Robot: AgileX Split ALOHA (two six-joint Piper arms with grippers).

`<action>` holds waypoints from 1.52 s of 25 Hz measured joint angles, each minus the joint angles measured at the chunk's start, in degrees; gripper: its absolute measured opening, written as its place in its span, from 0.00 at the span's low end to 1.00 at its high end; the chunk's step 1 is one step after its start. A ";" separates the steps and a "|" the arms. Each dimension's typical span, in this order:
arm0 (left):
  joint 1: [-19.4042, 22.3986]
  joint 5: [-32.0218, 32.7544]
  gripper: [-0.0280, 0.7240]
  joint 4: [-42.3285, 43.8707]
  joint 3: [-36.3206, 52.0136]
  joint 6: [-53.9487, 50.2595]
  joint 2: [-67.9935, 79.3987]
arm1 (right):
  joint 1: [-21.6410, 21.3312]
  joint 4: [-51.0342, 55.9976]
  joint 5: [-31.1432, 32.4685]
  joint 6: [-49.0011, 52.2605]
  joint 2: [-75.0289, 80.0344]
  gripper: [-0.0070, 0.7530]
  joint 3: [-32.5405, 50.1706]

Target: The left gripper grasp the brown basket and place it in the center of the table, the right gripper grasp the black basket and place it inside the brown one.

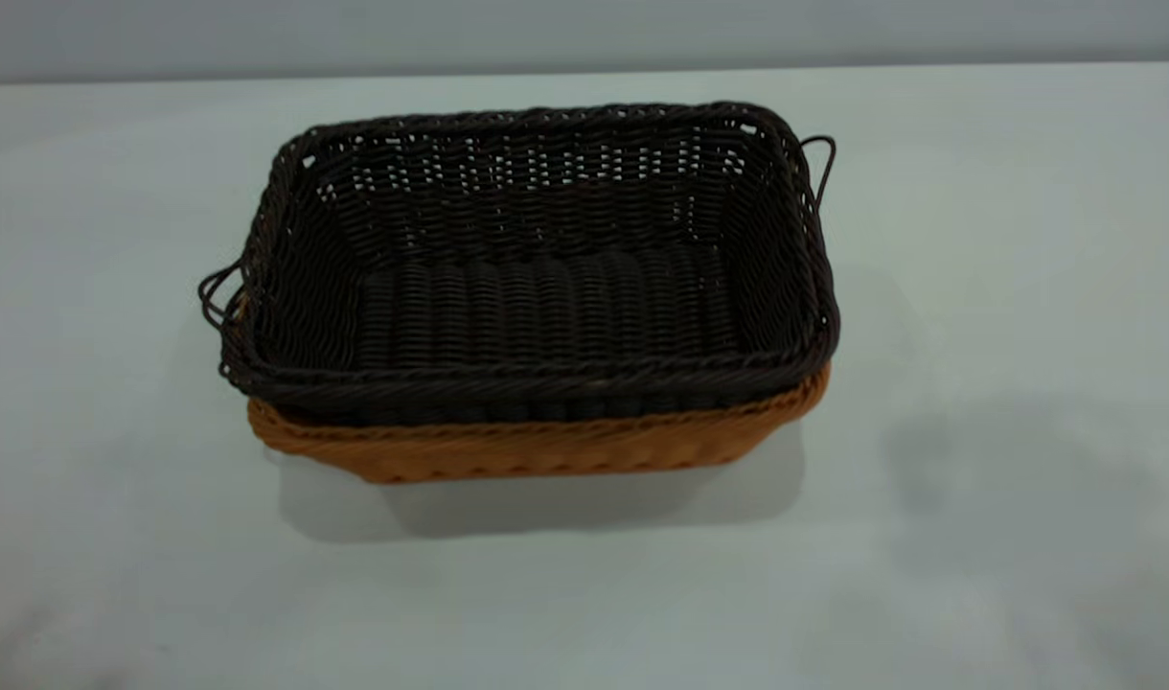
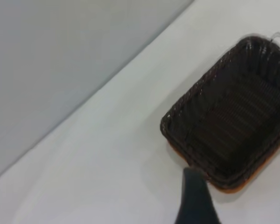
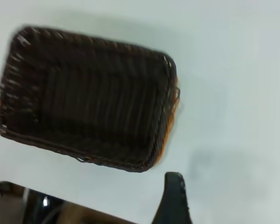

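Black basket (image 1: 546, 307) nested in brown basket (image 1: 546, 446).

A: What is standing in the way on the large flat white tabletop (image 1: 1006, 287)?

B: Only one stack, sitting near the middle: the rectangular black-brown woven wicker basket (image 1: 546, 307) is nesting inside the rectangular orange-tan woven wicker basket (image 1: 546, 450). Bare surface is lying open on every side of it.

A: Is anything sticking out?

B: Thin dark loop handles are jutting from both short ends. The black basket's hollow is lying open from above.

A: Is anything hanging over it?

B: In each wrist view a single dark fingertip (image 2: 194, 198) (image 3: 173, 198) is showing, seemingly clear of the rim, though the blur is making that hard to judge.
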 joint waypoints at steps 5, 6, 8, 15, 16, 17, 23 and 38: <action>0.00 0.00 0.64 0.06 5.47 -4.52 -4.26 | 0.00 -0.21 0.65 -0.05 -16.66 0.70 11.00; 0.00 0.00 0.64 0.06 7.16 -4.86 -5.23 | 0.00 -0.60 0.71 -0.11 -19.54 0.70 14.29; 0.00 0.05 0.64 0.06 11.36 -5.82 -7.48 | 0.00 -2.08 0.76 -0.11 -26.42 0.70 20.75; 0.00 0.00 0.64 0.06 29.91 -11.02 -14.94 | 0.00 -4.78 -2.45 0.01 -44.19 0.70 42.77; 0.00 0.00 0.64 0.06 32.13 -11.16 -16.29 | 0.00 -4.78 -2.71 -0.16 -45.89 0.70 45.47; 0.00 -0.25 0.64 0.06 34.75 -11.21 -17.41 | 0.00 -4.92 -3.14 -0.45 -47.26 0.70 47.94; 0.00 -3.01 0.64 0.01 48.91 -11.34 -24.27 | 0.00 -5.16 -7.15 -1.39 -55.30 0.70 55.56; 0.00 -4.30 0.64 -0.04 53.00 -16.31 -30.70 | 0.00 -5.11 -7.72 -1.70 -57.67 0.70 55.67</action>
